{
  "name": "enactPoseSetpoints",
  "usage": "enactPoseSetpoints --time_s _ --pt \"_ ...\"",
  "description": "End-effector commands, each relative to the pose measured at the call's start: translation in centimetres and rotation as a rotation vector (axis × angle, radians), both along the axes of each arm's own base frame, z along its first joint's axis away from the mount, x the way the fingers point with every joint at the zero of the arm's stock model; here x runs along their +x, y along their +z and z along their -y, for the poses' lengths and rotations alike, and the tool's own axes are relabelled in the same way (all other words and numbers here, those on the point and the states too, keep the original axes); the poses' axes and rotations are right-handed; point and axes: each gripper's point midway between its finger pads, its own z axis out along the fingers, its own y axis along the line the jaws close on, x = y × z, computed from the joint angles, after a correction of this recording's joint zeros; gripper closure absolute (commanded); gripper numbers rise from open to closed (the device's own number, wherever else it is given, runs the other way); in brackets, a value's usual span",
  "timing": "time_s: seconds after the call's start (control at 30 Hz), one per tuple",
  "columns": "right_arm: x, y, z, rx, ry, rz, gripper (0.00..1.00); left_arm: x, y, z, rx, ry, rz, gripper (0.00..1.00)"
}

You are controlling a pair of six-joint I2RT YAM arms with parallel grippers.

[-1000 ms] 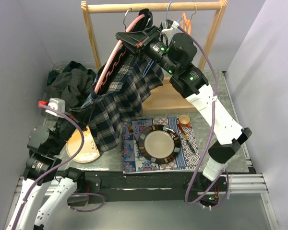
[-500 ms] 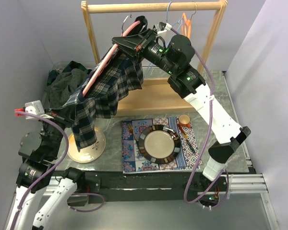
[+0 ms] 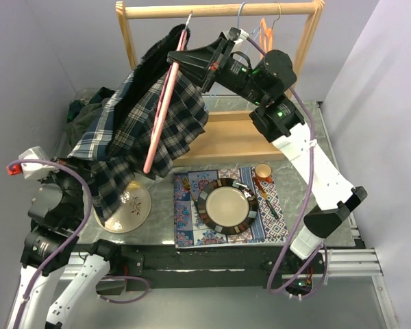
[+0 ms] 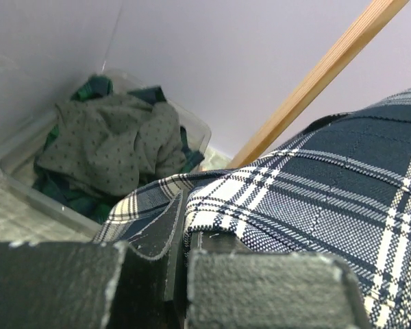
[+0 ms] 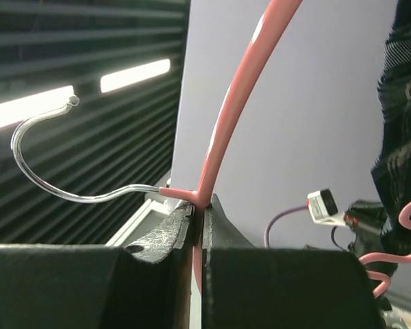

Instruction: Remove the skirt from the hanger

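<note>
While the right gripper (image 5: 200,214) pinched the single pink hanger (image 3: 166,103), the left gripper (image 4: 181,241) clamped the one plaid skirt (image 3: 133,130) by its edge.

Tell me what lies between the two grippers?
In the top external view, the plaid skirt spans it, held by the left gripper, draped on the pink hanger that the right gripper clamps.
</note>
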Motion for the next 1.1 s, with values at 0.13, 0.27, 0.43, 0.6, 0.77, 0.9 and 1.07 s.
enactPoseSetpoints --time_s 0.13,0.27,0.43,0.6,0.77,0.9,1.07 --pt "-9.1 2.0 5.5 0.067 0.030 0.330 1.00 -2.2 10.8 -1.3 0.088 0.029 0.233 0.99" --pt "-11.4 -4.4 4.8 -0.032 0.166 0.353 1.00 -3.2 17.5 -1.4 0.078 0.031 0.371 0.99" --pt "-13.3 -8.9 3.9 -0.104 0.284 0.437 1.00 -2.6 22.4 -2.1 0.117 0.105 0.442 0.99" --pt "-15.5 -12.0 4.1 -0.159 0.394 0.522 1.00 -0.8 25.4 -2.6 0.171 0.188 0.453 0.99" --pt "-16.6 -13.3 4.5 -0.163 0.450 0.603 1.00 0.5 26.7 -3.1 0.188 0.252 0.452 0.99" --pt "-17.4 -13.1 5.1 -0.137 0.463 0.660 1.00 2.1 26.7 -3.4 0.249 0.313 0.411 0.99" --pt "-17.6 -14.3 5.0 -0.162 0.483 0.682 1.00 2.7 27.5 -5.2 0.287 0.465 0.347 0.99"
